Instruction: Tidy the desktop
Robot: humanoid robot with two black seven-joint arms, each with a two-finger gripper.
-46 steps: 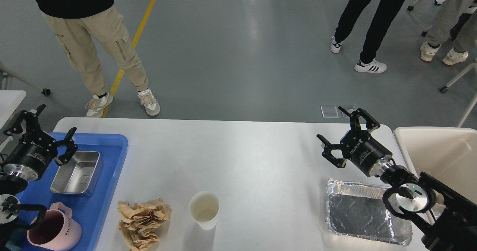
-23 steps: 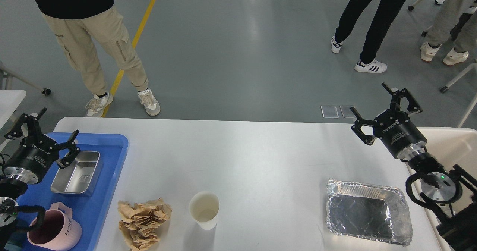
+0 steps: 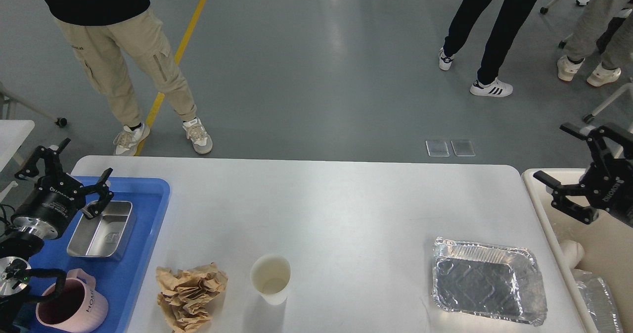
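The right claw (image 3: 573, 167) is hanging spread and empty at about three o'clock, above the beige bin (image 3: 539, 194) just off the bench's right edge. The left claw (image 3: 74, 167) is also gaping, holding nothing, at nine o'clock over the blue tray (image 3: 148, 209), just beside the steel pan (image 3: 101, 231). Between them the white bench (image 3: 316, 204) is filling the middle, carrying crumpled brown paper (image 3: 190, 293) and a paper cup (image 3: 270, 278) toward six o'clock and a foil tray (image 3: 487, 281) toward four. A pink mug (image 3: 74, 306) is sitting on the blue tray at seven.
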